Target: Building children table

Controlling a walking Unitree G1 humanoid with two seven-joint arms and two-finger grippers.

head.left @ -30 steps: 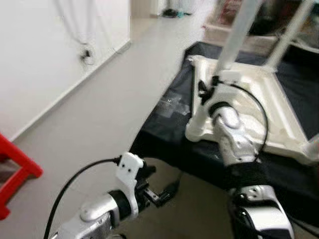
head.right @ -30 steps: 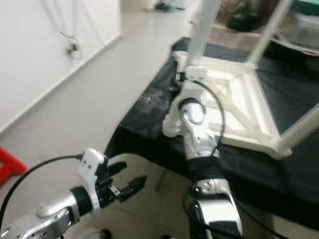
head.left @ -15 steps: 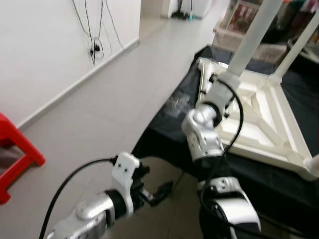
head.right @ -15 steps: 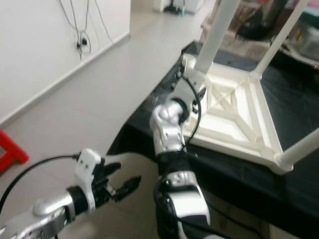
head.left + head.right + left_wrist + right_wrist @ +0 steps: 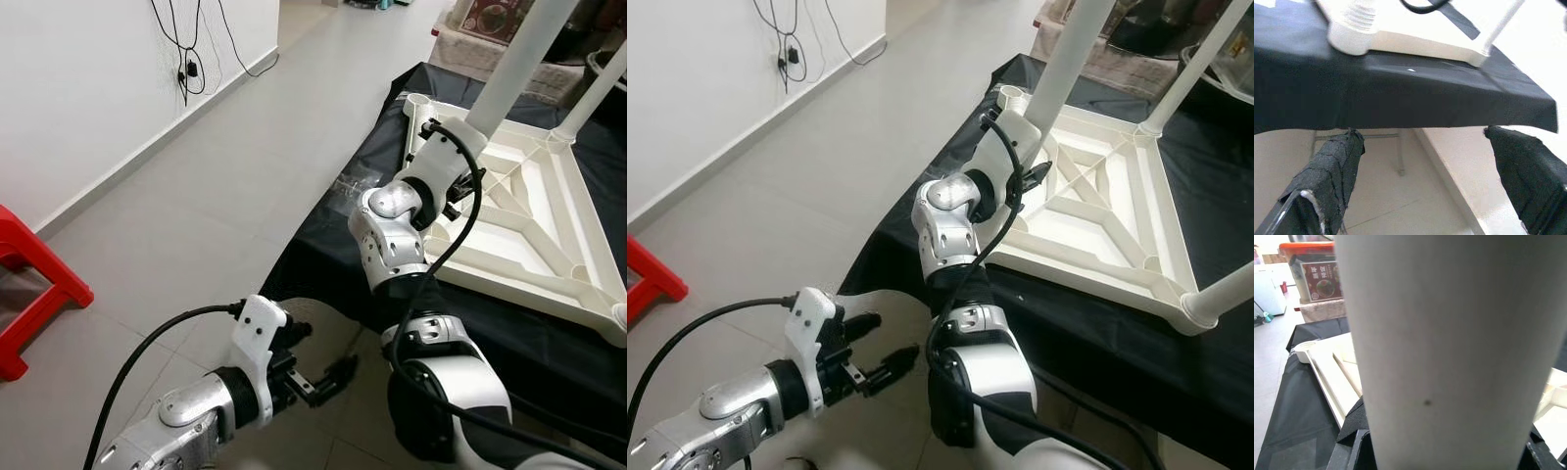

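1. Grey floor tiles (image 5: 196, 196) are seen across the room, bounded by a white wall (image 5: 78, 88) from which black cables (image 5: 186, 49) hang.
2. Over a raised surface a black cloth (image 5: 1176, 362) is spread, its edge hanging above the floor.
3. On that cloth the white children's table (image 5: 1087, 230) is laid upside down, its ribbed underside facing up.
4. Three white table legs are seen standing up from its corners: one leg (image 5: 1068, 54) at the corner nearest the right arm, a second leg (image 5: 1200, 64) at the corner beyond it, and a third leg (image 5: 1225, 294) at the corner nearest the camera.
5. The right gripper (image 5: 441, 181) is held at the base of the first leg; in the right wrist view the white tube is seen between the black fingers (image 5: 1352, 450), though it cannot be told whether it is truly clamped.
6. The left gripper (image 5: 877, 352) is held at about the height of the raised surface, just beside the cloth's hanging edge, with its fingers (image 5: 1327, 181) spread apart and nothing between them.
7. A red stool (image 5: 34, 294) is seen on the floor at the far left.
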